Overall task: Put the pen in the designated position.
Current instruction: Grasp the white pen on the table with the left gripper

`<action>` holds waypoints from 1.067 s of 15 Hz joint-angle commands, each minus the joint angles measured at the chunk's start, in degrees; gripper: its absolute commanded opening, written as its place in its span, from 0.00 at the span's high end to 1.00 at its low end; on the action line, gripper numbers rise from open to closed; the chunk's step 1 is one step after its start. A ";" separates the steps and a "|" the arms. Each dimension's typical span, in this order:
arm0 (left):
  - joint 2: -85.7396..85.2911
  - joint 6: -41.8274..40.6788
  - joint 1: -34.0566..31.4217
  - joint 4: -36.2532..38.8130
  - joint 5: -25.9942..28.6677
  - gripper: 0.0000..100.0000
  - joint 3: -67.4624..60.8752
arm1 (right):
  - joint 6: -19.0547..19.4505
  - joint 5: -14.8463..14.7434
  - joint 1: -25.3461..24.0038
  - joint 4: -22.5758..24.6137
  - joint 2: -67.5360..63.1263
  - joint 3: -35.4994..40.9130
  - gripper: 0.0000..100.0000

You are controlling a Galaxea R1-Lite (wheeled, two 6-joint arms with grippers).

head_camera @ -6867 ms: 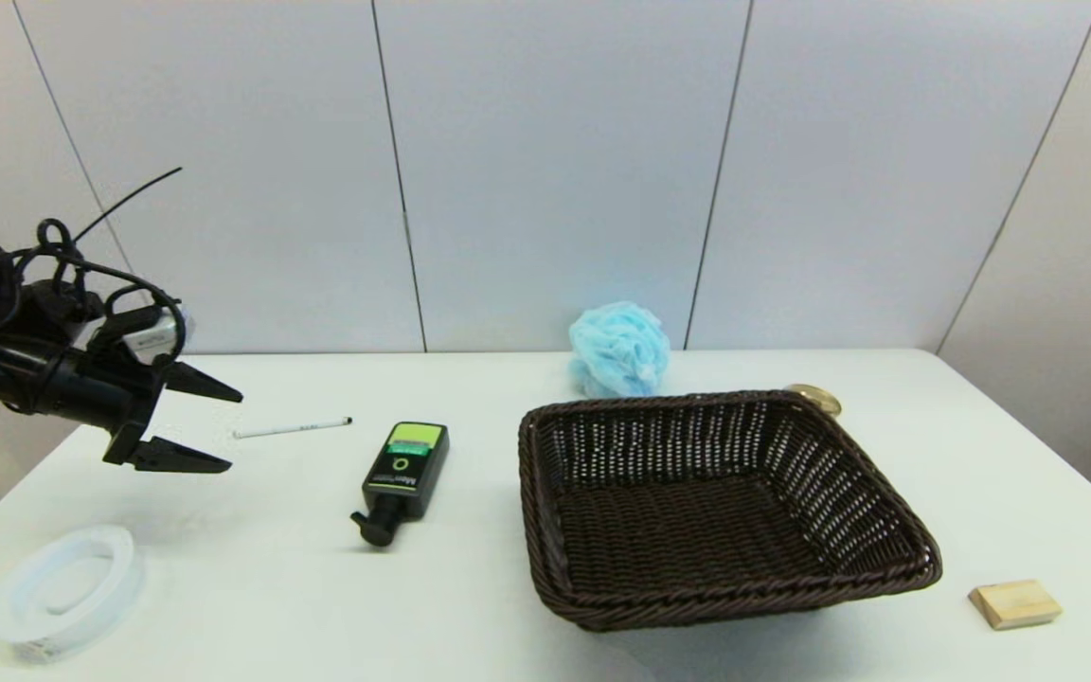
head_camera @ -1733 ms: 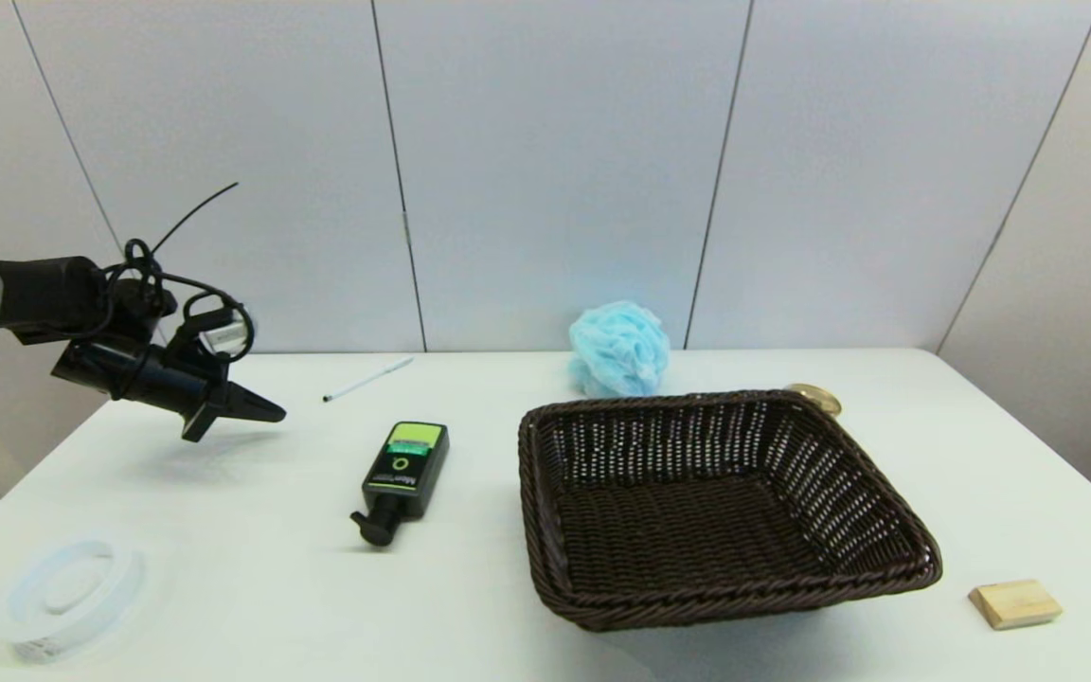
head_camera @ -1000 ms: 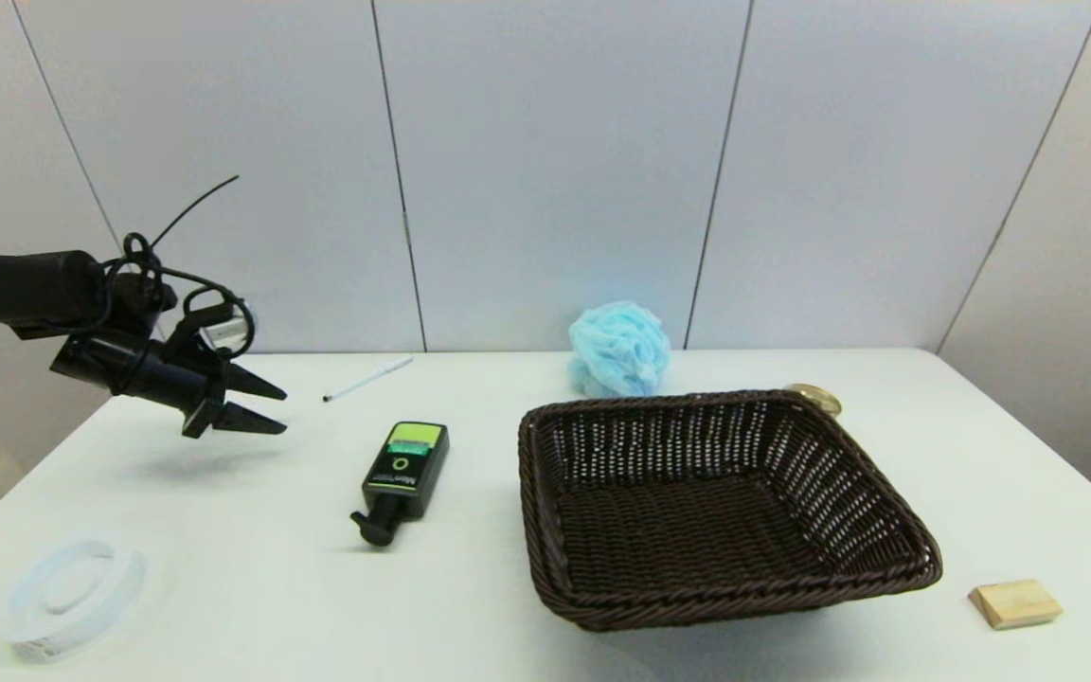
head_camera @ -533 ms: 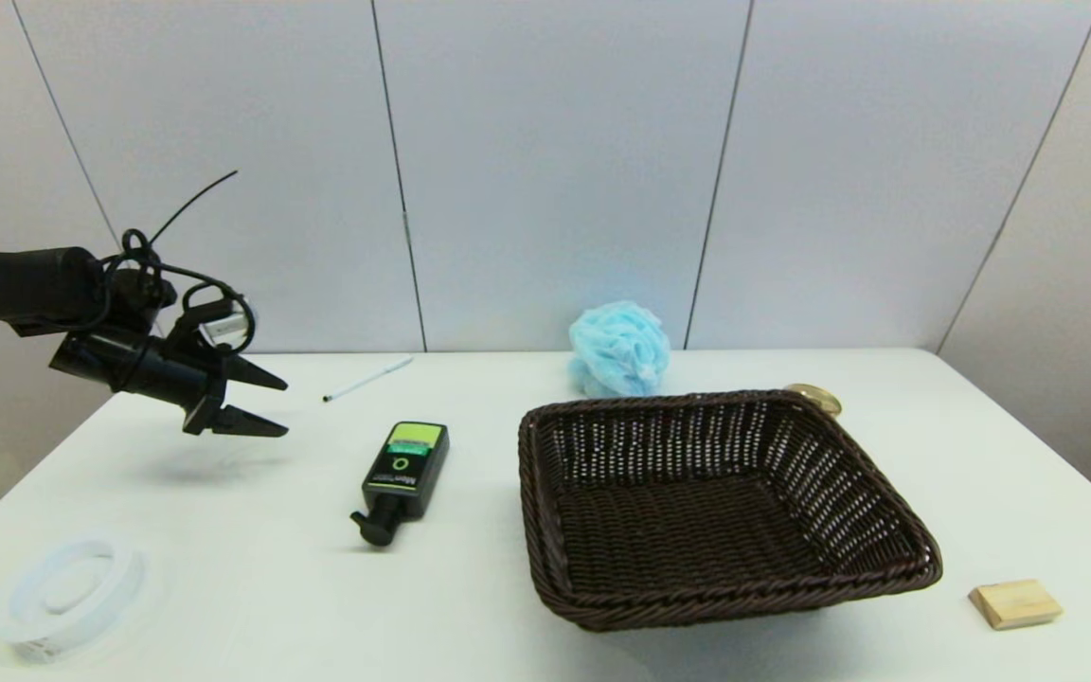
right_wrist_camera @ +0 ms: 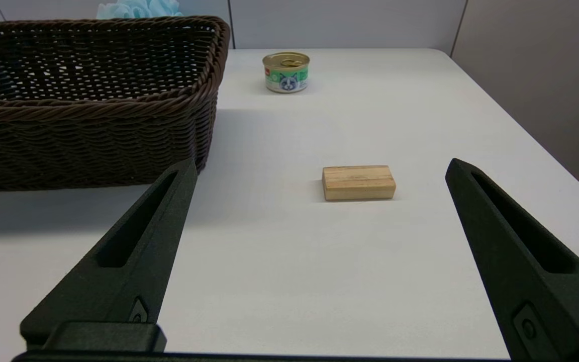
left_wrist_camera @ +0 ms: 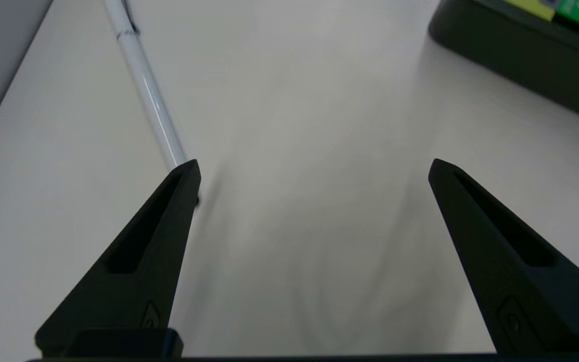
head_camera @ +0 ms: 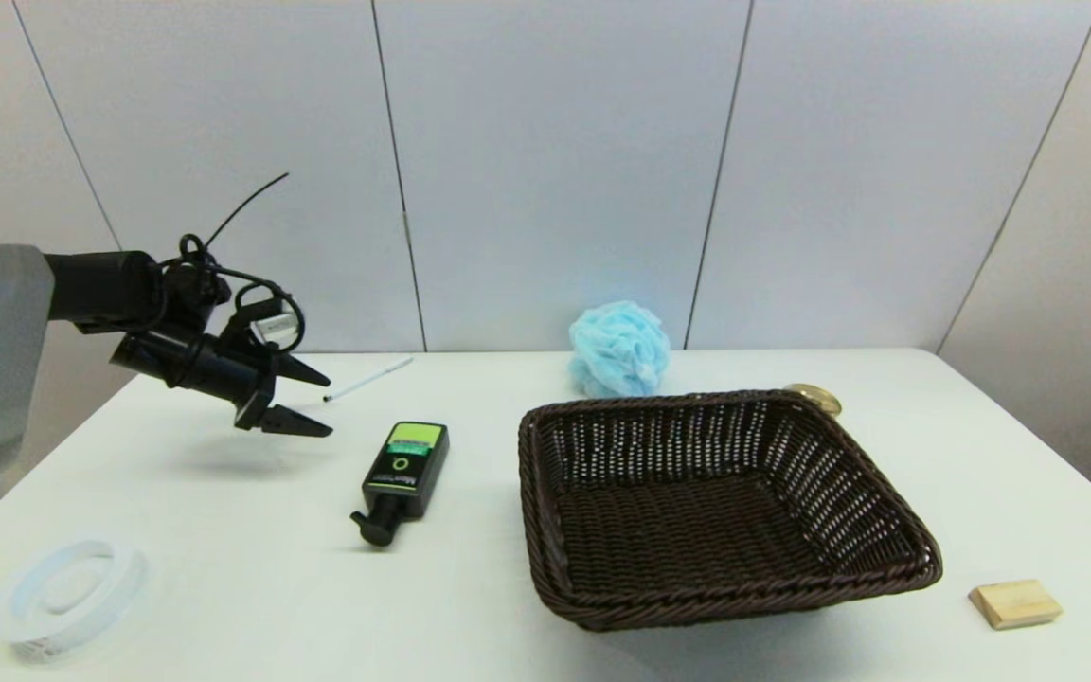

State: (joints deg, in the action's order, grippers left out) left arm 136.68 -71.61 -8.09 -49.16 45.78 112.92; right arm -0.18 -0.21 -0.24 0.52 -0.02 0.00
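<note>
The pen is a thin white stick with a dark tip, lying slantwise on the table near the back wall. My left gripper hovers open just left of the pen's dark end, holding nothing. In the left wrist view the pen runs away from one fingertip, whose tip hides the pen's near end, and the left gripper spans bare table. My right gripper is open and idle low over the table's right side, out of the head view.
A black pump bottle with a green label lies right of the left gripper. A dark wicker basket stands mid-table, with a blue bath puff behind it. Also present are a small can, a wooden block and a white ring.
The pen has gone from mid-left to the back of the table, slanted. The left gripper, shut 1.7 s ago, has opened and moved right up to the pen's dark end.
</note>
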 commanded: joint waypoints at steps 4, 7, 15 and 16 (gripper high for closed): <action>2.19 10.79 2.73 11.46 -1.04 0.00 0.02 | 0.01 0.03 -0.02 0.00 -0.06 0.09 0.00; 2.36 12.98 2.12 13.57 -2.27 0.00 0.19 | 0.01 -0.06 -0.02 0.09 -0.06 0.09 0.00; 2.71 20.37 1.33 18.40 -4.55 0.00 0.28 | 0.01 0.03 -0.02 0.00 -0.06 0.09 0.00; 2.80 20.98 1.33 18.32 -4.47 0.00 0.28 | 0.01 0.03 -0.02 0.00 -0.06 0.09 0.00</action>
State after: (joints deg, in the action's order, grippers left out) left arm 139.23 -50.85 -6.74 -30.62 41.01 113.23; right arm -0.18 -0.18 -0.24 0.55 -0.02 0.00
